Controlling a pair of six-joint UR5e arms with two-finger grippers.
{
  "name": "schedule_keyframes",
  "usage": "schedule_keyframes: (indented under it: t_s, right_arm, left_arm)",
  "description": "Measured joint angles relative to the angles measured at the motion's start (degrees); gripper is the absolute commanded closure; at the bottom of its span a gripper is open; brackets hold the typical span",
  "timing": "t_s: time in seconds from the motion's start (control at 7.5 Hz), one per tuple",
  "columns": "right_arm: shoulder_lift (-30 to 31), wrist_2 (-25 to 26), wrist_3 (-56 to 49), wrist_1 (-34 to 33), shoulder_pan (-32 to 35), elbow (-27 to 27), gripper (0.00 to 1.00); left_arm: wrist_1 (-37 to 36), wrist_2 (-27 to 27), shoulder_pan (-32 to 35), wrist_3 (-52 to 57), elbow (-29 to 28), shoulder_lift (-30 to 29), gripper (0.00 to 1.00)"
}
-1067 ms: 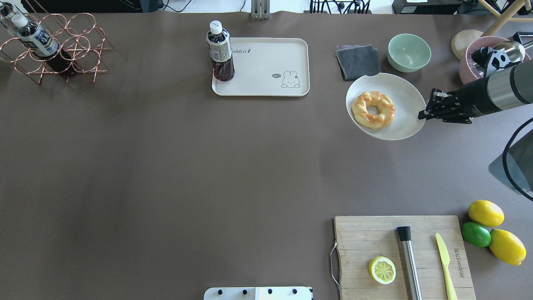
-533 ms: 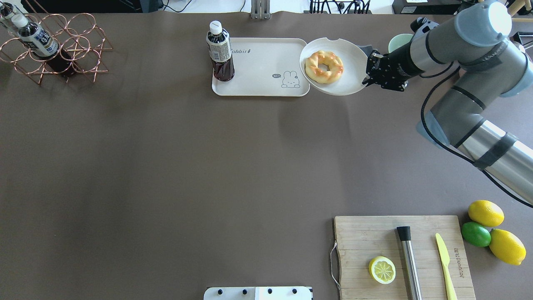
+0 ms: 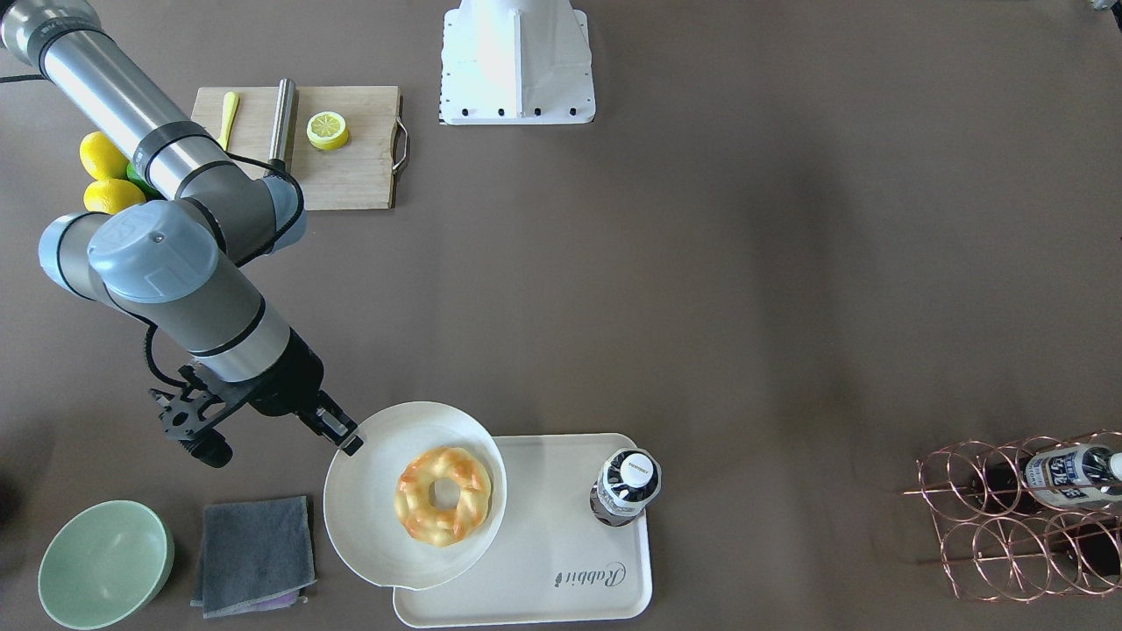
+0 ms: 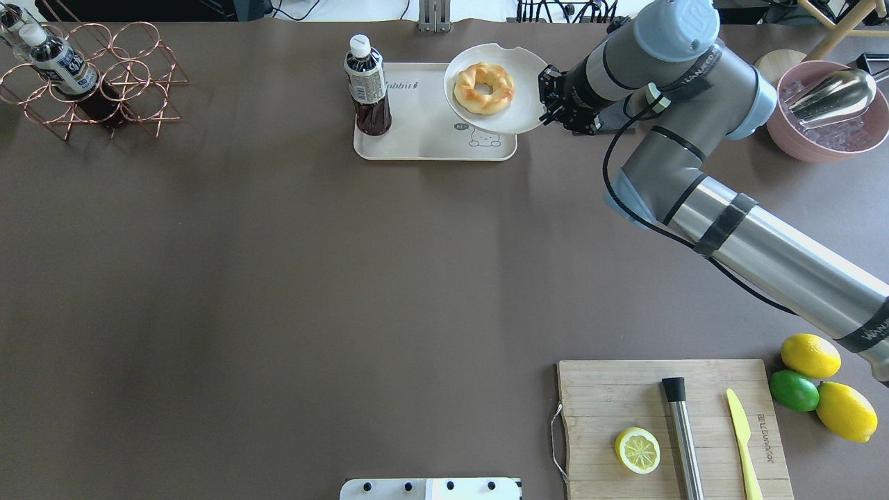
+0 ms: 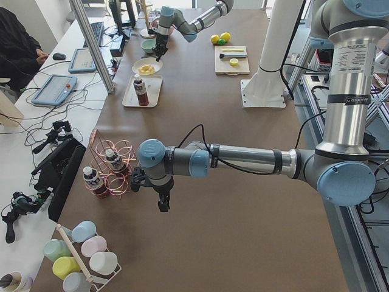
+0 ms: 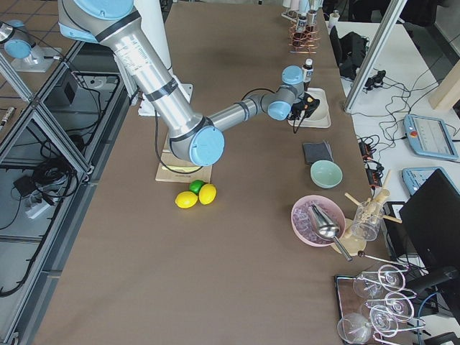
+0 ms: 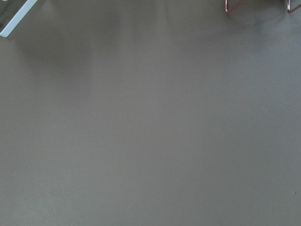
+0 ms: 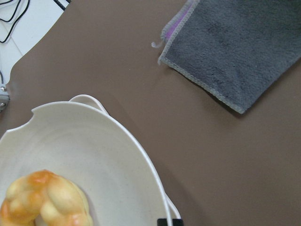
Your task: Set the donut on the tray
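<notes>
Overhead exterior: right hand (image 4: 546, 97) grips the plate (image 4: 517, 114) by its rim, donut (image 4: 484, 88) lying on it nearby.

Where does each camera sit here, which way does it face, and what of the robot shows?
Front-facing: across the table, facing the robot's base; right arm, right gripper shut on the plate carrying the donut.
Overhead: behind the robot, looking down; right arm, tray.
Exterior left: table's end; left arm near.
Exterior right: opposite end; right arm near.
Left wrist: bare table, no fingers.
Right wrist: plate, donut, grey cloth.
Front-facing and overhead share plate, donut, tray.
</notes>
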State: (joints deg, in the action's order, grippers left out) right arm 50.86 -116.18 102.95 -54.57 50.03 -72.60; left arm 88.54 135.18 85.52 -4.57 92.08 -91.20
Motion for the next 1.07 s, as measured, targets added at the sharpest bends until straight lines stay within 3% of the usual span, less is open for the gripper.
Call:
schedule_keyframes:
  t_s: [0.27, 0.67, 0.8, 0.93, 1.07]
  right_arm:
    - [-5.4, 5.1, 2.4, -0.5, -3.1, 6.3, 1.0]
    - [-7.4, 8.3, 3.1, -0.5, -5.8, 9.3, 0.99]
    - [-7.6, 8.5, 3.1, -0.5, -6.0, 9.5, 0.57]
    - [-8.1, 8.6, 3.3, -0.5, -6.0, 10.1, 0.56]
    - [-9.1, 8.7, 3.9, -0.5, -6.1, 11.2, 0.29]
  left_arm:
    - [0.0, 0.0, 0.0, 0.0, -0.1, 0.0, 0.02]
    - [0.2, 0.0, 0.0, 0.0, -1.5, -0.9, 0.02]
    - [0.2, 0.0, 0.0, 0.1, -1.9, -1.1, 0.02]
    - [0.2, 0.0, 0.0, 0.1, -2.1, -1.2, 0.02]
    - [0.2, 0.0, 0.0, 0.1, -2.2, -1.2, 0.02]
